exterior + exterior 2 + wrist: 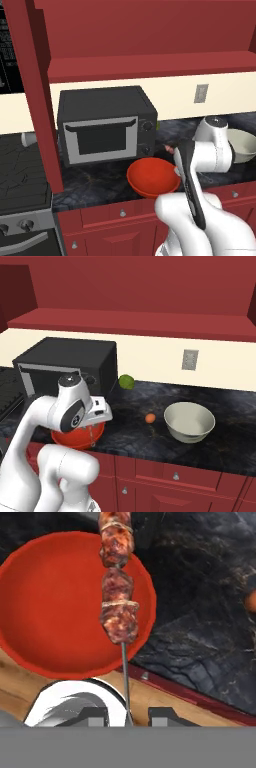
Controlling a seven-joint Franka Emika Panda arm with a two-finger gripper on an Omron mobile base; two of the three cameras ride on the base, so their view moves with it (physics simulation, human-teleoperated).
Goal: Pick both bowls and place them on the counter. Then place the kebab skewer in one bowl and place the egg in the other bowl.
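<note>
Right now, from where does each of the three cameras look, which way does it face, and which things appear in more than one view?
Left base view: behind the arm to its left, facing the counter, toaster oven and red bowl; the white arm rises at lower right.
Right base view: behind to the right, facing the cream bowl, egg and a green fruit; the arm rises at lower left.
Hand view: looks along the pincer, which holds the kebab skewer over the red bowl.
Shared: red bowl in all three; cream bowl in both base views.
</note>
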